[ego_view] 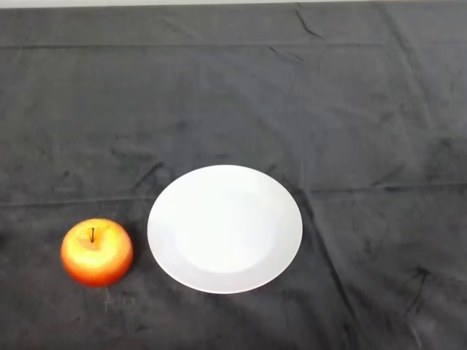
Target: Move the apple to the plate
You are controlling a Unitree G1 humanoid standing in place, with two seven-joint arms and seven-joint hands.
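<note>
Red-yellow apple (pixel 96 251) upright, stem up, just left of white plate (pixel 225 227), not touching; short carry right. No hand in view.

Apple (pixel 96 251) upright on cloth (pixel 365 109), plate (pixel 225 228) just right, apart

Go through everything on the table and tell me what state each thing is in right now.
Red-and-yellow apple: upright, stem up, resting on the cloth left of the plate, apart from it, not yet moved.
Round white plate: flat on the cloth, nothing on it.
Dark cloth: spread over the table, lightly creased.
</note>
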